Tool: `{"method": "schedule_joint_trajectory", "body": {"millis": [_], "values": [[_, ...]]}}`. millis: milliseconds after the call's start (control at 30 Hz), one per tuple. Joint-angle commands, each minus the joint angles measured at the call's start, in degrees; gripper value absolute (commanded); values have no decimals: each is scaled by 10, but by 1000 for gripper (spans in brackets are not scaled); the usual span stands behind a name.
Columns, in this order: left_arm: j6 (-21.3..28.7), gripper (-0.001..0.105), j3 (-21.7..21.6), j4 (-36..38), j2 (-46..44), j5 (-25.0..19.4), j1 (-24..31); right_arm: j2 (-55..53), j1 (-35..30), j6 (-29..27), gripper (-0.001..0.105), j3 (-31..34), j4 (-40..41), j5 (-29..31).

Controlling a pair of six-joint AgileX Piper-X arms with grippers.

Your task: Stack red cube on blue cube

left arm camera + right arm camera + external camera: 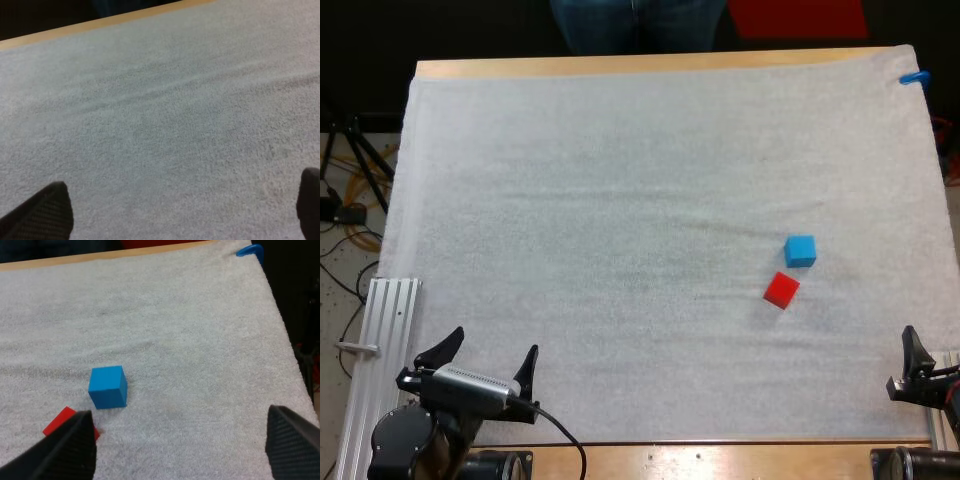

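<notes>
A blue cube (800,250) rests on the white mat (620,200), right of centre. Just in front of it and slightly left lies a red cube (781,290), close to the blue one but apart from it. My left gripper (490,362) stands open near the mat's front left edge, far from both cubes. My right gripper (938,365) is at the front right edge. In the right wrist view its fingers (60,450) are wide apart, with the blue cube (107,386) ahead and the red cube (62,420) partly hidden behind one finger. My left gripper's fingers (42,217) are spread over bare mat.
A person's legs (635,22) stand beyond the table's far edge. A metal rail (375,340) lies along the mat's left front side. The wooden table edge (650,65) runs along the far side.
</notes>
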Motion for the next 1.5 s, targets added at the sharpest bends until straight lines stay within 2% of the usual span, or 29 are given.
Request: {"method": "schedule_joint_trajectory", "body": {"millis": [0,167,333,500,867,1100,1300,1467], "values": [[-10,87,-2,-5,-78,7,-1,-22,-2,-3,69,-2,-8,-3],[-13,87,-2,-17,-76,54,-14,-22,-2,-4,69,-2,-8,-3],[-19,87,-10,-17,-55,59,-54,-14,-2,-8,69,-15,7,-6],[-6,87,-49,-15,8,62,-112,25,-2,-9,69,-58,10,-9],[7,87,-145,-15,159,68,-240,142,2,-9,69,-147,43,-98],[10,87,-174,-8,214,68,-319,215,53,-37,69,-207,90,-113],[10,87,-174,-4,230,68,-324,274,116,-40,69,-250,107,-113],[10,87,-174,-18,230,68,-324,330,173,-40,69,-261,107,-111]]}}
